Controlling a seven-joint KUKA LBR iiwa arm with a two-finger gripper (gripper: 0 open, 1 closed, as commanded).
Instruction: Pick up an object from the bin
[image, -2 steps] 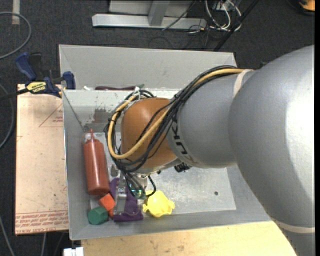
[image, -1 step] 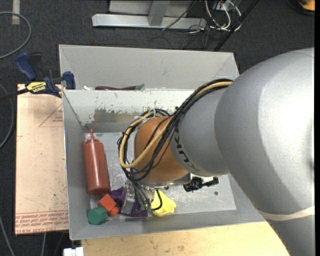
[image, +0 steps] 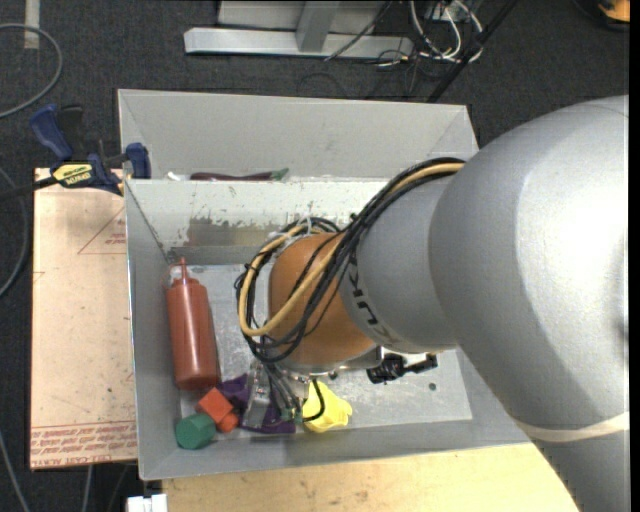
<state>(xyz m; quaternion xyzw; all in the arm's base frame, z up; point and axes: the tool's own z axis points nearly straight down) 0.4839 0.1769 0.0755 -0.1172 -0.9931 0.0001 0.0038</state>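
Gripper (image: 265, 393) directly over the crumpled purple soft piece (image: 238, 388) at the grey metal bin's (image: 300, 447) front edge; jaw opening: can't tell.

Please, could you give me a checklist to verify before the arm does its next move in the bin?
1. Pincer is down among the small things by the bin's near wall: ok.
2. Something is held by the pincer: cannot tell.
3. Red bottle lies apart from the pincer: ok.
4. Purple piece free of neighbours: not ok; orange block and green block crowd it.
5. Yellow thing clear of the pincer: not ok, close beside.
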